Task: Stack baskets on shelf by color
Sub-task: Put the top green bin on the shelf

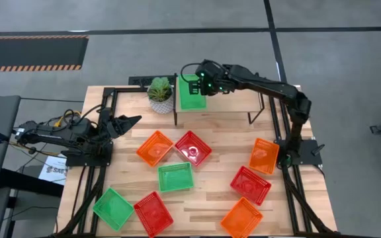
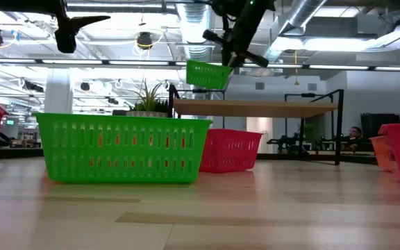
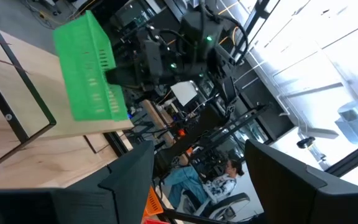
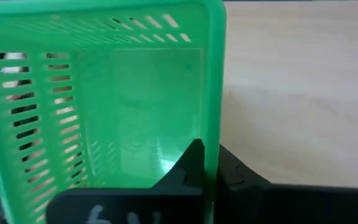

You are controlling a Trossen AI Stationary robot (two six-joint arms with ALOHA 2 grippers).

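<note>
reaching over shelf — right claw pinching green basket

glossy green mesh plastic basket; pale, smooth matt wood shelf on thin black metal legs; light grained wooden table.

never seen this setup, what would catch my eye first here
The right gripper holds a green basket by its rim, in the air over the left end of the wooden shelf. Below it, eight more baskets in red, orange and green lie scattered over the tabletop. The left gripper waits open at the table's left side, near a small potted plant.
</note>
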